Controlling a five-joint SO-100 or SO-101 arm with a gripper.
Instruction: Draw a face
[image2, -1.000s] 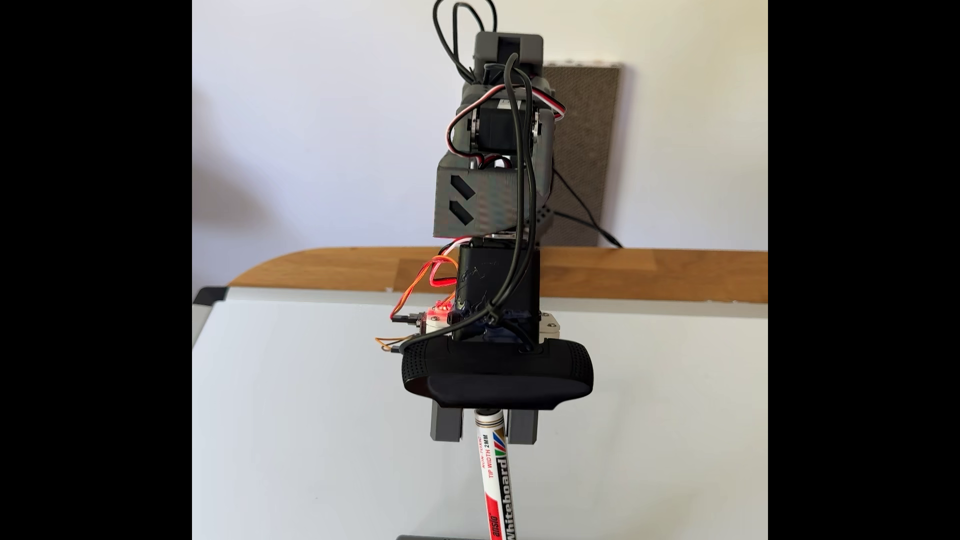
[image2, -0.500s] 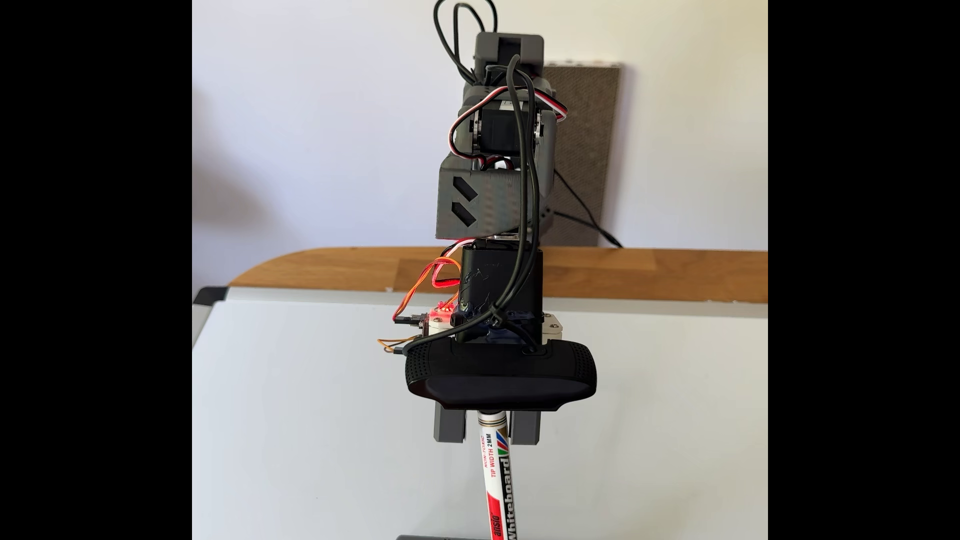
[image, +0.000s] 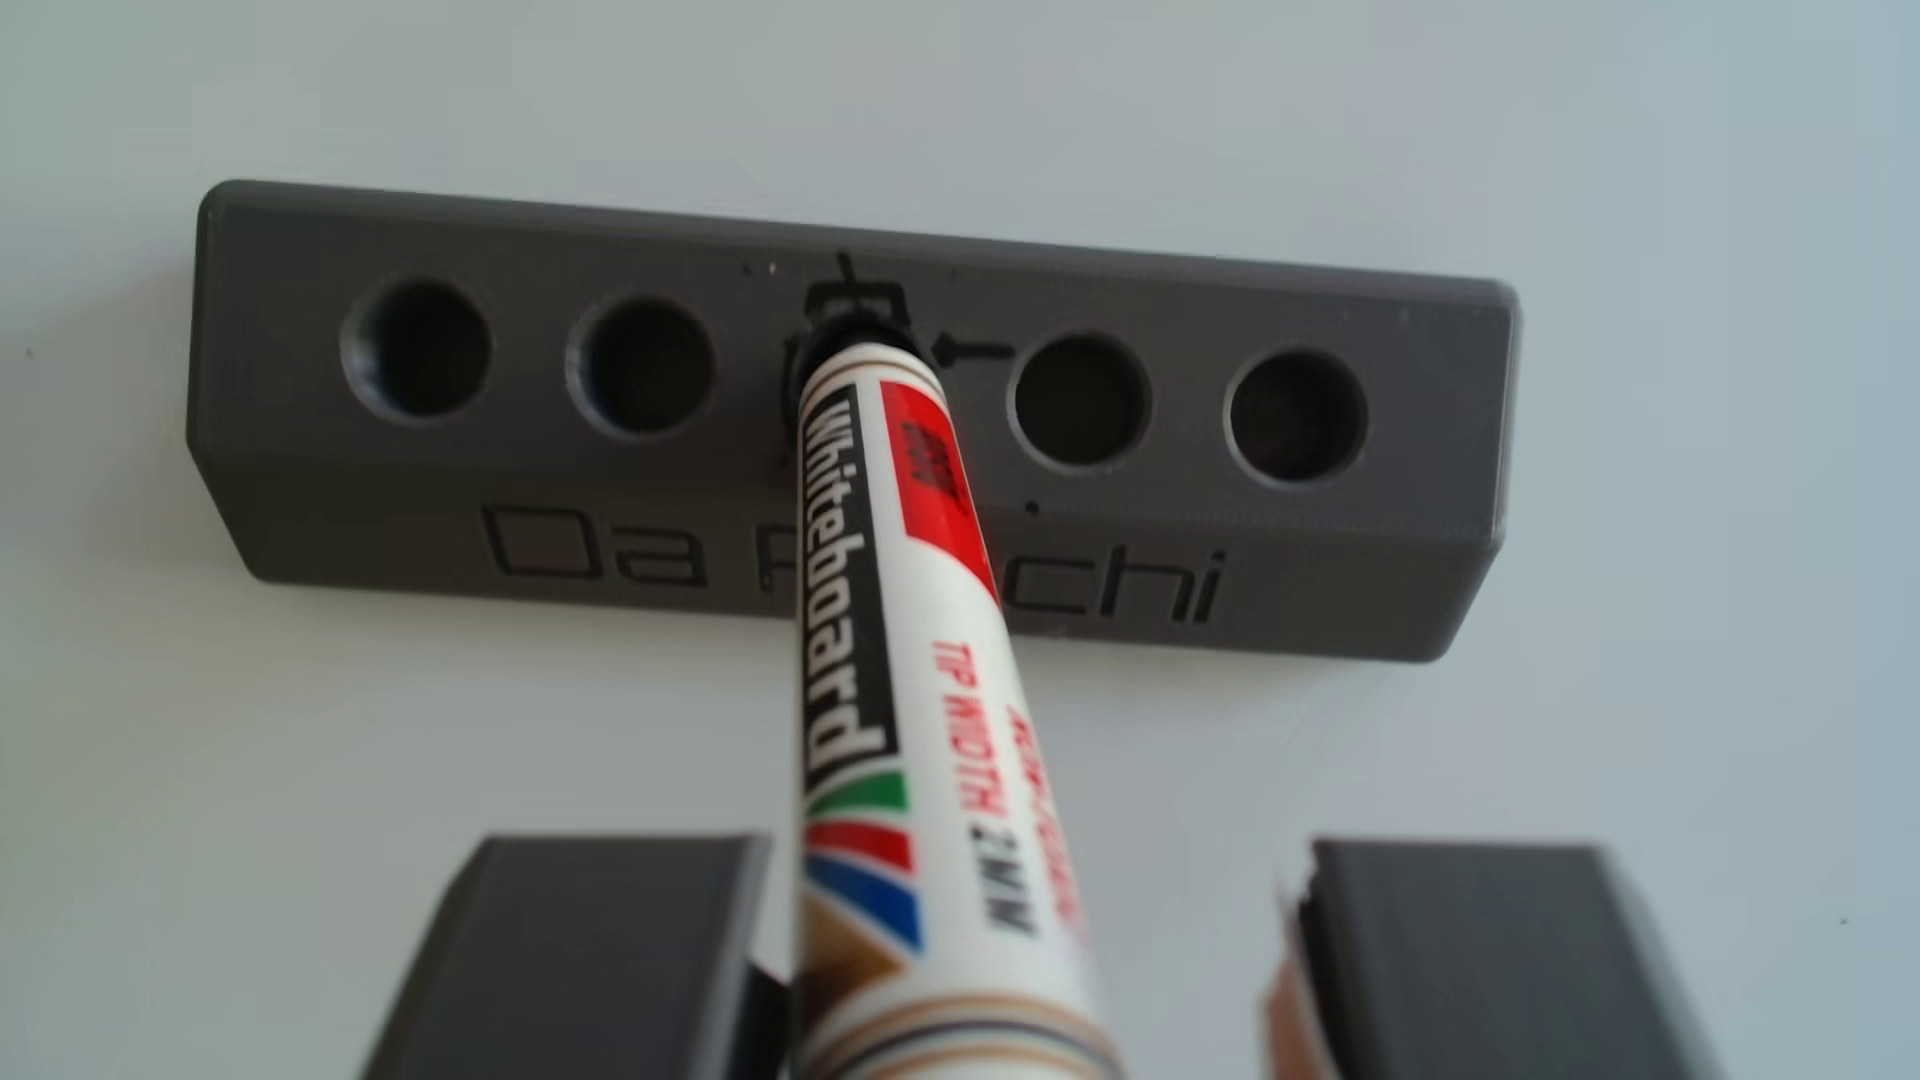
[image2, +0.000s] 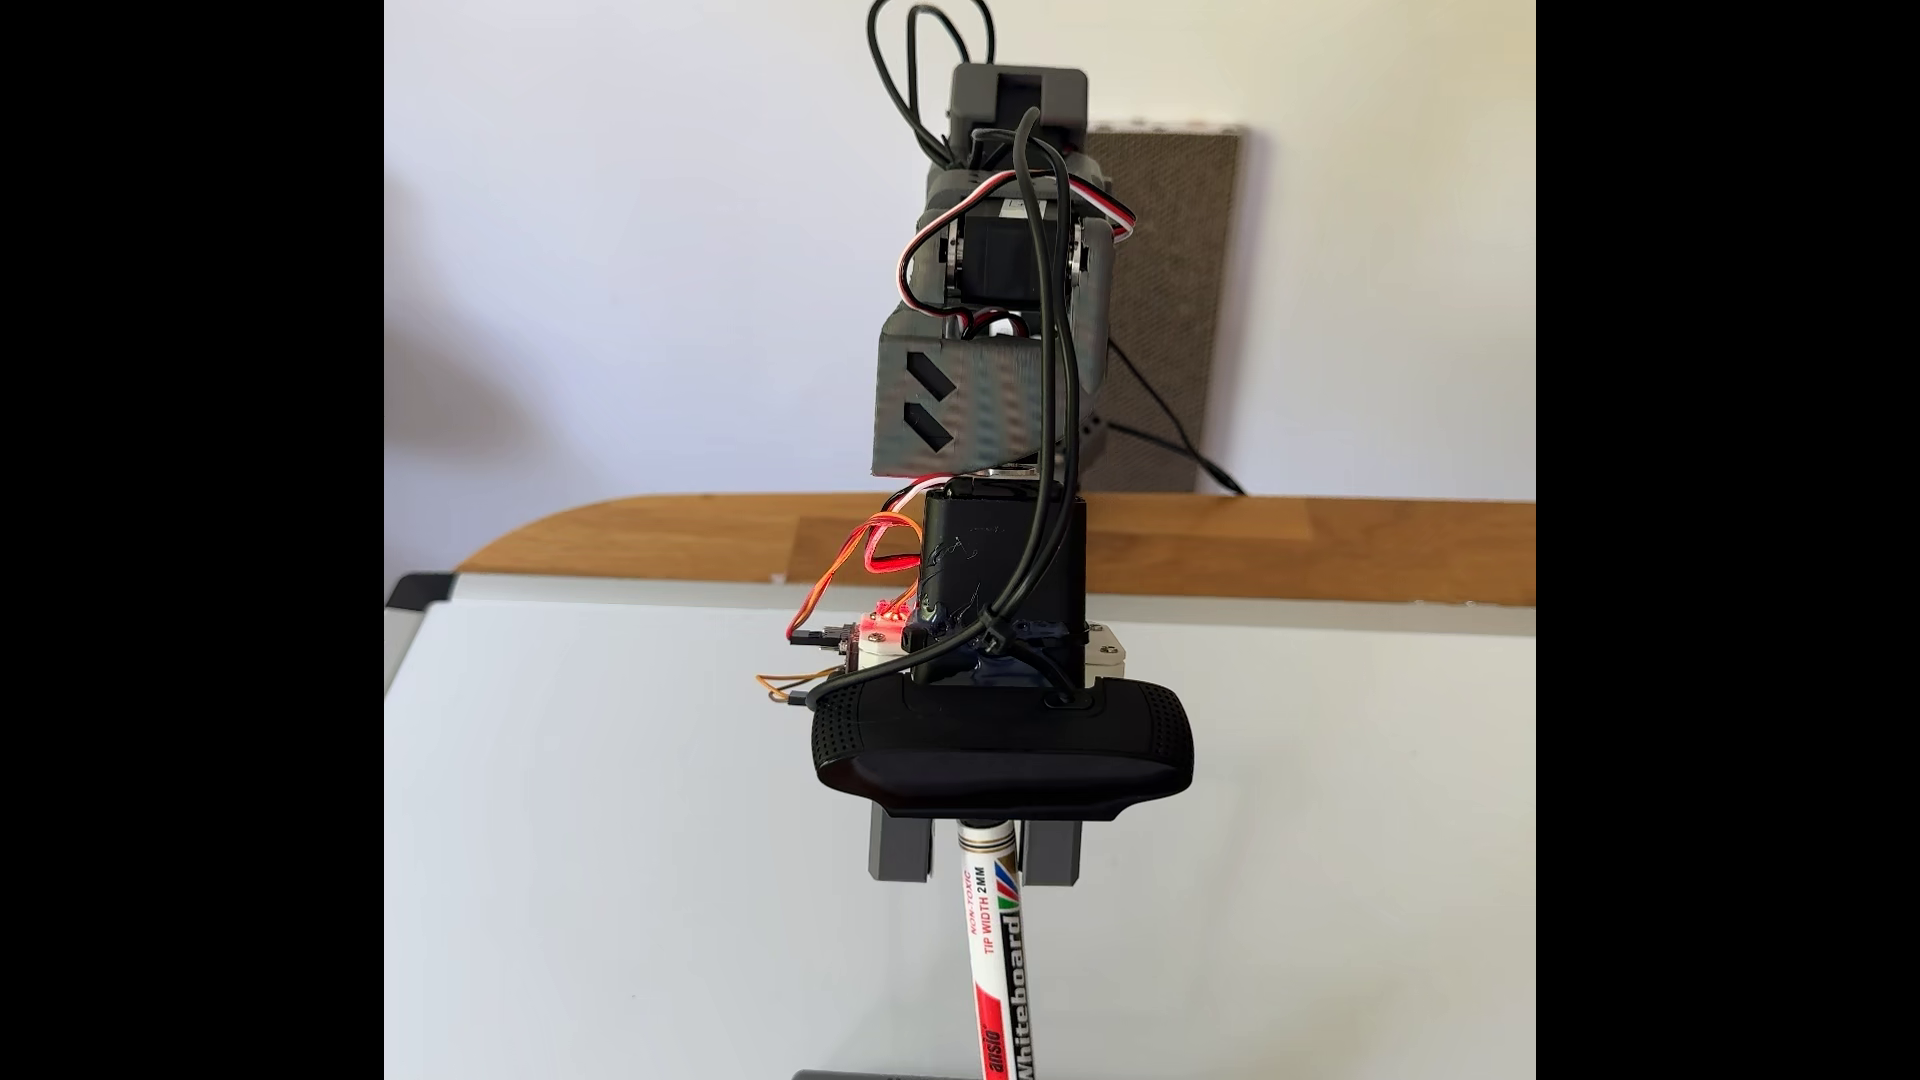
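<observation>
Reading "Whiteboard" and "TIP WIDTH 2MM" on marker, holder lettered "Da".

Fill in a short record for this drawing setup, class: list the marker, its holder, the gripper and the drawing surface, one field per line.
marker: white whiteboard marker, standing tilted in the middle hole
holder: grey block with five holes, four empty
gripper: gripper open, marker between the fingers, left finger close against it, right finger apart
surface: whiteboard, no drawing visible
task stage: marker not yet lifted out
</observation>
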